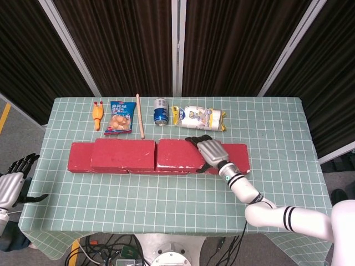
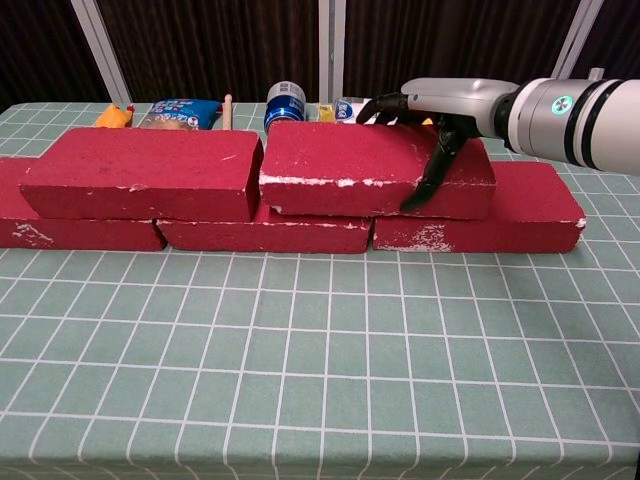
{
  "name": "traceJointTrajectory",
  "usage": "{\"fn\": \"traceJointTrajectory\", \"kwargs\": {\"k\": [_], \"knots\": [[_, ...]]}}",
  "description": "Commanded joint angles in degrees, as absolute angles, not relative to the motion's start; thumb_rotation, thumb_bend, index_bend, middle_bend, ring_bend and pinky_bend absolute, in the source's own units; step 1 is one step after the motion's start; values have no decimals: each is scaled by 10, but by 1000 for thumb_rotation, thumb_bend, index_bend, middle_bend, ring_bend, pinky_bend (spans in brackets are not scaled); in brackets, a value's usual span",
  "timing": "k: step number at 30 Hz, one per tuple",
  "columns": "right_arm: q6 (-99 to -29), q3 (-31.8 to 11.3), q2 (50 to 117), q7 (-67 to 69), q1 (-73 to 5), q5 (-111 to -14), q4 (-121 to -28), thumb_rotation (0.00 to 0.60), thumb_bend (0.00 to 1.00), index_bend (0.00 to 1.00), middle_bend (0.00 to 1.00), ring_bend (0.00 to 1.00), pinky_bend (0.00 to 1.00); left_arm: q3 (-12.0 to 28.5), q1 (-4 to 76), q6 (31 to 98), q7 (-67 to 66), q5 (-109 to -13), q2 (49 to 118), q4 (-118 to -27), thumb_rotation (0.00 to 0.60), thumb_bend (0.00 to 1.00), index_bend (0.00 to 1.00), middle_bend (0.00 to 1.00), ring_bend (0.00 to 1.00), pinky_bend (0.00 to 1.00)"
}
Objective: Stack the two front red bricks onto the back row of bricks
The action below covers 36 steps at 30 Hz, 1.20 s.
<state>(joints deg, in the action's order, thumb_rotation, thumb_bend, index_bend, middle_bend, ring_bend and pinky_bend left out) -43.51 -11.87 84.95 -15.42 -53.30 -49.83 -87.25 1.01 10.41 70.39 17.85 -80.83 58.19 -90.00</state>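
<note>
Table (image 1: pixel 277 119) with green grid cloth, 2 camera views. Back row (image 2: pixel 270 232): 3 red bricks laid end to end across the table's middle. Left top brick (image 2: pixel 140 170): lying flat on the back row, spanning the left and middle bricks. Right top brick (image 2: pixel 350 165): lying flat on the back row, spanning the middle and right bricks, its left end just beside the left top brick with a narrow gap between them in the chest view. Right hand (image 2: pixel 430 110): gripping the right end of the right top brick, dark fingers (image 2: pixel 385 103) curled over the far top edge, thumb (image 2: pixel 432 170) pressed down the near face; silver forearm reaches in from the right. Left hand (image 1: pixel 12 183): off the table's left edge, head view only, holding nothing, dark fingers apart and pointing up. Along the far edge, behind the bricks, left to right: yellow rubber chicken (image 1: pixel 97 114), blue snack bag (image 1: pixel 120 117), wooden stick (image 1: pixel 140 115), blue can (image 1: pixel 160 111) lying on its side, white packet (image 1: pixel 199 118) lying on its side. All 5 sit apart from the bricks.
</note>
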Motion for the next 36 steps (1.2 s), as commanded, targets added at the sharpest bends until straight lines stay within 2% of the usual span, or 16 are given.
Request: {"fn": "traceJointTrajectory", "kwargs": {"k": [1,36], "knots": [[-436,-118,851,-155,-535,-496,-873,600,42,151,259,186,110,10,104,703,179,-809,582,-899,600,0,28,0,0,0],[-442,-110,859,-164,-557,-467,-870,600,41,151,254,185,104,8,105,692,198,-805,586,-885,600,0,28,0,0,0]]}}
